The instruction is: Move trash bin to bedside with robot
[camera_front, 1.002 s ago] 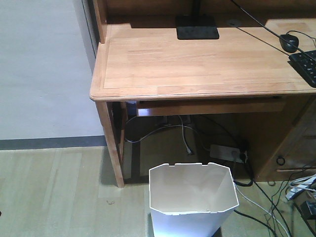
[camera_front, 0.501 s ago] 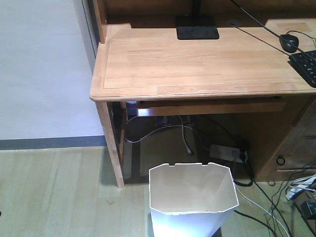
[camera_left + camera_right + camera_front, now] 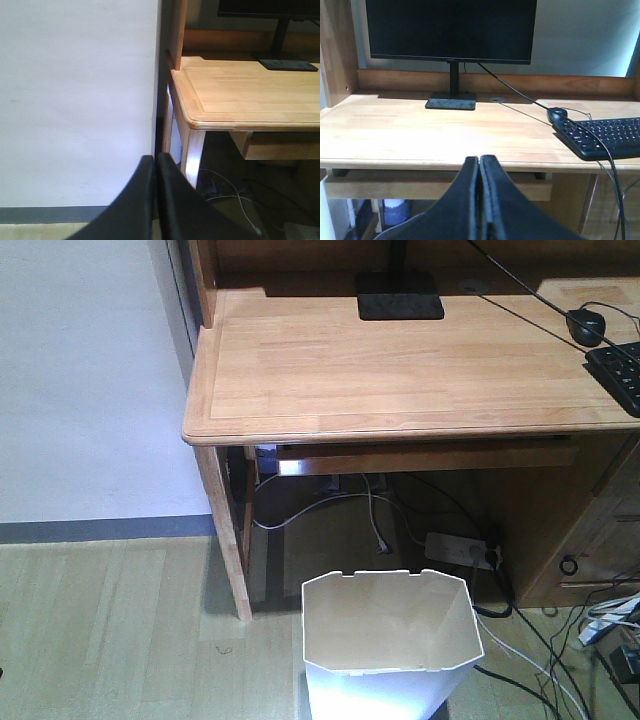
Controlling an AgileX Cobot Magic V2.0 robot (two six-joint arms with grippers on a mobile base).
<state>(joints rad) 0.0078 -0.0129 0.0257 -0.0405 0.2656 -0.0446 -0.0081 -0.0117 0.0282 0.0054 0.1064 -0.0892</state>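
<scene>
The white trash bin [image 3: 390, 645] stands upright and empty on the floor in the front view, just in front of the light wooden desk [image 3: 400, 370], right of its front left leg. The bed is out of view. Neither arm shows in the front view. My left gripper [image 3: 155, 159] is shut and empty, facing the white wall beside the desk's left corner. My right gripper [image 3: 479, 159] is shut and empty, level with the desk's front edge and facing the monitor. The bin does not show in either wrist view.
On the desk [image 3: 420, 135] are a black monitor [image 3: 451, 30], a mouse [image 3: 586, 326] and a keyboard [image 3: 620, 372]. Cables and a power strip [image 3: 460, 550] lie under the desk and on the floor to the bin's right. A white wall [image 3: 90, 380] stands at left.
</scene>
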